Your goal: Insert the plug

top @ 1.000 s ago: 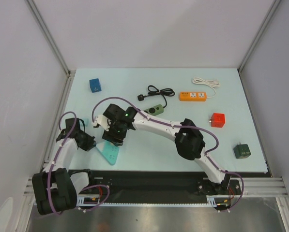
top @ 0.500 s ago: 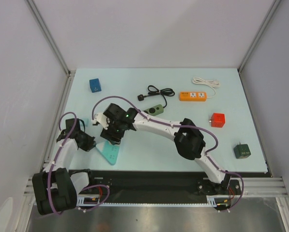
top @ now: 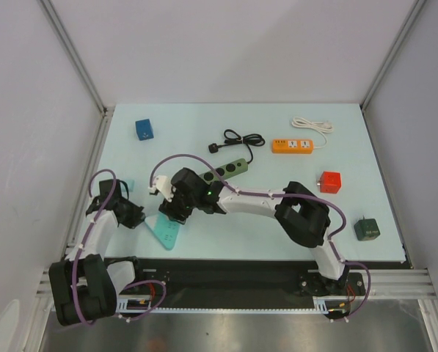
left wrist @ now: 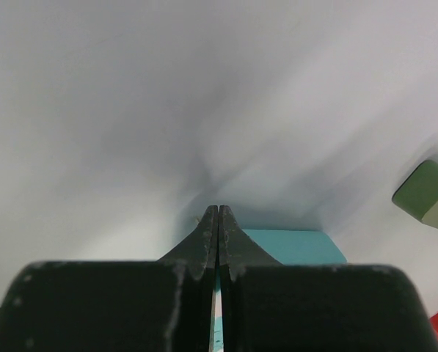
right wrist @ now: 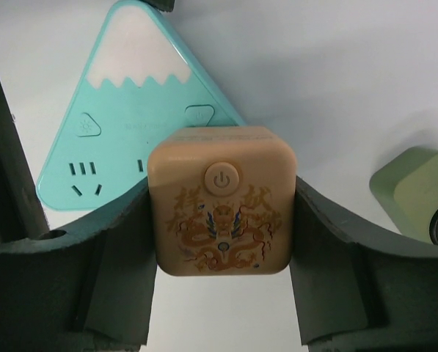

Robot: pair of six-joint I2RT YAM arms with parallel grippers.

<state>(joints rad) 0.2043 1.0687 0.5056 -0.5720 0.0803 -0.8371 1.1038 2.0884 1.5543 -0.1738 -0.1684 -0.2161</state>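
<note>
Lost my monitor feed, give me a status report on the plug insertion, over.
Left gripper shut at teal socket strip's edge. Right gripper clamped on tan cube plug above it. Green strip alongside, not blocking.

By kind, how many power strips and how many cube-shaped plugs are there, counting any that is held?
Power strips: 3 (teal strip, orange strip, green strip)
Cube plugs: 4 (blue cube, red cube, dark green cube, tan cube in the right hand)
Total: 7
Unclear: pale teal piece beside the left arm, not counted.

left end effector (top: 139, 218) beside socket (top: 165, 235), rightward blocked
</note>
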